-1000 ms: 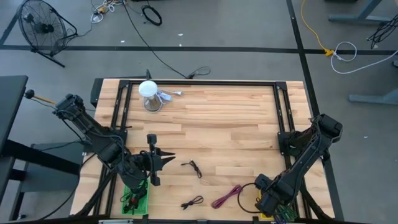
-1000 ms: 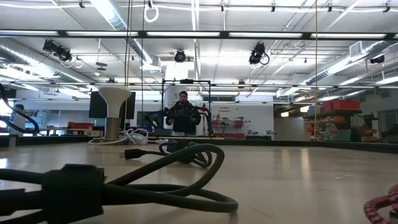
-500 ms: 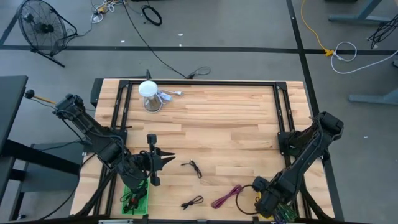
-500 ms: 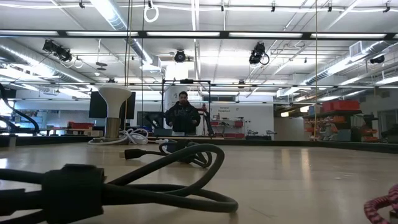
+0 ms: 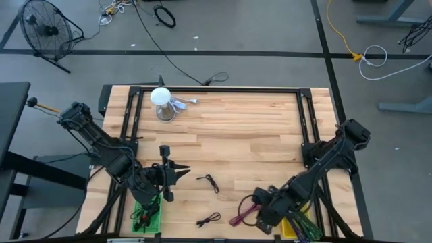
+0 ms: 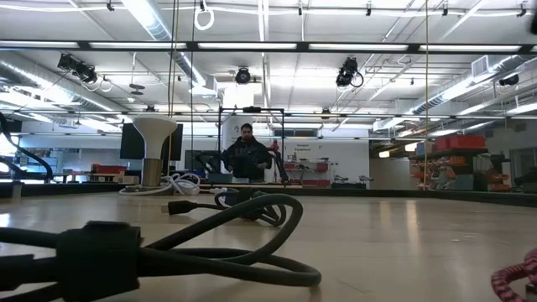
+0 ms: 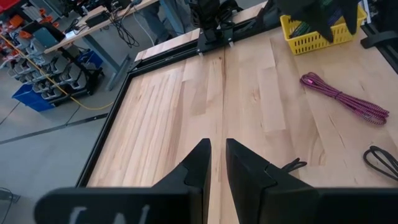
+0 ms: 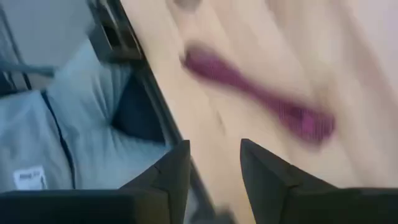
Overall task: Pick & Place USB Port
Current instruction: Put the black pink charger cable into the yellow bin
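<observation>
A pink braided cable (image 5: 244, 212) lies on the table near its near edge, also in the left wrist view (image 7: 342, 99) and blurred in the right wrist view (image 8: 261, 93). Two black cables lie nearby, one (image 5: 209, 181) mid-table and one (image 5: 209, 219) close to the near edge. My right gripper (image 5: 260, 214) hovers open right beside the pink cable's right end (image 8: 214, 146). My left gripper (image 5: 183, 171) waits at the near left, fingers slightly apart, pointing toward the table's right.
A green bin (image 5: 147, 214) sits at the near left corner and a yellow bin (image 5: 300, 228) at the near right. A white lamp-like object (image 5: 162, 101) with a grey cable stands at the far left. A person stands in the room beyond (image 6: 245, 155). Bare wood fills the middle.
My right arm has swung from above the yellow bin toward the table's left, bringing its gripper to the pink cable's right end. The left arm and all cables have stayed in place.
</observation>
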Robot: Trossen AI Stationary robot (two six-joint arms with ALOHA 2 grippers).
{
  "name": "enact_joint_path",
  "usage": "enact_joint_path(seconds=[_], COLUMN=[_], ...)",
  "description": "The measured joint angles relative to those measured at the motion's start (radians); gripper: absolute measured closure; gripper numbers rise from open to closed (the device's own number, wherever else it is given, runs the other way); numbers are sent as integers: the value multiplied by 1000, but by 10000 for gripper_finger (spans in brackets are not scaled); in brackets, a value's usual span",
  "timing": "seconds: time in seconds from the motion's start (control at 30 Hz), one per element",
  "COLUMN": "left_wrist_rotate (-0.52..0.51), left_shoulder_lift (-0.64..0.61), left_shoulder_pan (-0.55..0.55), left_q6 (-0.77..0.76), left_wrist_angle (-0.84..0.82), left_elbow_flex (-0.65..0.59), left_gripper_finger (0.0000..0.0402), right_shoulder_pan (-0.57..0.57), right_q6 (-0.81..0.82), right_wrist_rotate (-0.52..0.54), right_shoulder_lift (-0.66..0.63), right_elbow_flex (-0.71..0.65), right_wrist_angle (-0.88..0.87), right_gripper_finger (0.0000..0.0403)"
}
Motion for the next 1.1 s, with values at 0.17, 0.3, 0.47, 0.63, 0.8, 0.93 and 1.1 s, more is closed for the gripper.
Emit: enact_joint_path(seconds=[0.17, 0.3, 0.47, 0.63, 0.8, 0.93, 1.1], left_wrist_rotate=[0, 0, 13, 36, 44, 45, 45], left_shoulder_lift=[0, 0, 0, 0, 0, 0, 0], left_shoulder_pan=[0, 0, 0, 0, 0, 0, 0], left_q6=[0, 0, 0, -2, -25, -26, -26], left_wrist_angle=[-1, -4, -7, -9, -20, -21, -20], left_elbow_flex=[0, 0, 0, 0, 0, 0, 0], left_gripper_finger=[349, 349, 349, 349, 349, 349, 349], right_shoulder_pan=[-41, -79, -96, -104, -96, -96, -88], right_q6=[-119, -306, -571, -578, -588, -576, -574], right_wrist_rotate=[55, 26, 21, -18, 29, 24, 24], right_shoulder_lift=[40, 100, 180, 204, 203, 203, 203], right_elbow_flex=[0, 0, 0, -1, 0, 0, -9], right_wrist_angle=[68, 121, 222, 161, 98, 65, 74], right_gripper_finger=[261, 261, 261, 261, 261, 261, 261])
